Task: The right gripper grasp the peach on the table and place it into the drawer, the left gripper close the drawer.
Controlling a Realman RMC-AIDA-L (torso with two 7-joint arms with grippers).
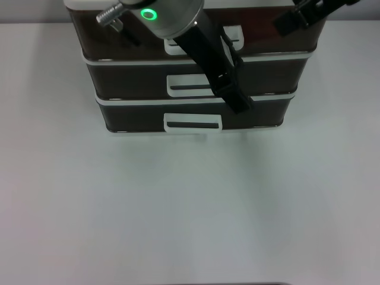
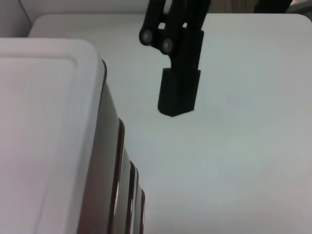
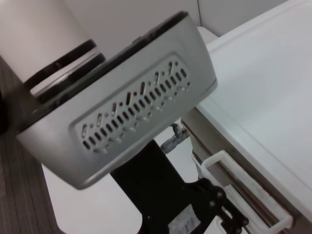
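The left tool (image 1: 237, 102), its fingers lying together, is hanging before the middle of the stacked drawers (image 1: 190, 116), all sitting shut at the counter's (image 1: 190, 208) far edge, while the right tool (image 1: 294, 21), fingers not discernible, is hovering above the stack's far-right corner, no peach showing.

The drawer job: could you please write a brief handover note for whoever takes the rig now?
Left gripper: low in front of the stacked drawers, near the middle one.
Right gripper: raised by the stack's top right corner.
Peach: not in view; none on the table.
Done, apparently: all three drawers look shut.
Left: probably just confirm the peach is inside, since the dark fronts hide it.
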